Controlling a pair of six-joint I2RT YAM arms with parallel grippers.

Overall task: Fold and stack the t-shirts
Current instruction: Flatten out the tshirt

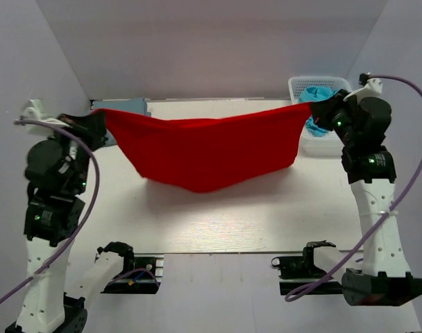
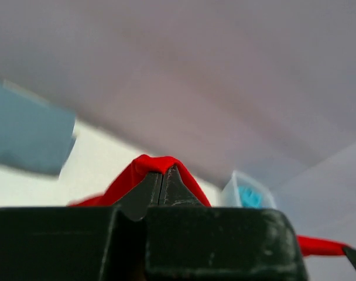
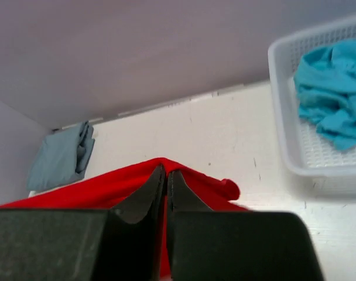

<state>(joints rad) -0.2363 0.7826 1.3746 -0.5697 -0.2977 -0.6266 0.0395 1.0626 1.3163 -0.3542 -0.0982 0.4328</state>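
The bright red t-shirt [image 1: 204, 149] hangs stretched in the air between my two grippers, sagging to a point above the table's middle. My left gripper [image 1: 98, 126] is shut on its left corner [image 2: 144, 167], raised at the left. My right gripper [image 1: 321, 111] is shut on its right corner [image 3: 195, 181], raised at the right near the basket. The grey-blue t-shirt [image 1: 125, 106] lies folded at the far left of the table; it also shows in the right wrist view [image 3: 61, 155]. The turquoise t-shirt [image 3: 333, 88] lies crumpled in the basket.
The white plastic mesh basket [image 1: 301, 87] stands at the far right corner of the table; its rim shows in the right wrist view [image 3: 280, 117]. Walls enclose the table at the back and both sides.
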